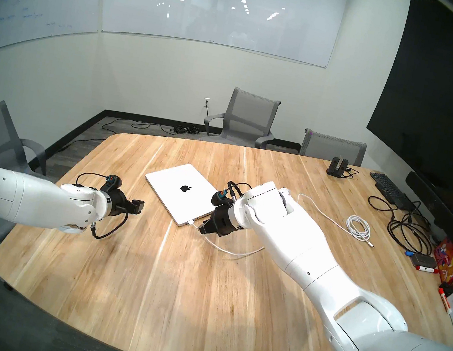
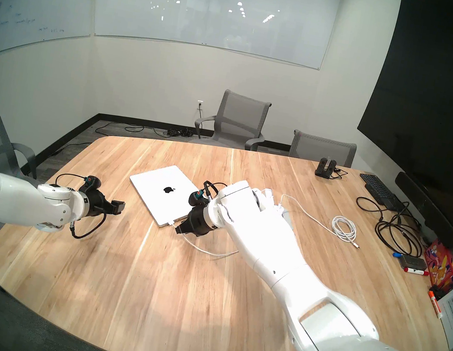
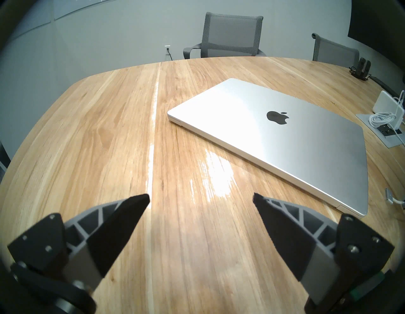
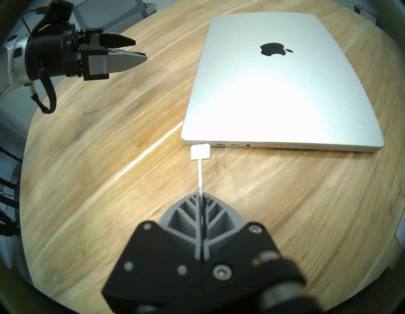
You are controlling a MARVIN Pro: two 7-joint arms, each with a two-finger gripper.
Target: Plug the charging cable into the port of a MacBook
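a: right wrist view: right gripper [image 4: 200,194] clamped tight on the charging cable [image 4: 200,175], a short way behind its plug [image 4: 200,152]. plug sits straight ahead of the fingertips, at the macbook [image 4: 282,87] near-left corner, touching or just shy of the side edge; can't tell if seated.

b: axis?

a: cord runs fwd from the tips, square to the port edge, so prob. a straight push along the cord.

b: other arm?

a: left gripper [image 1: 136,206] spread wide, empty, well apart to the laptop's left. right arm far nearer.
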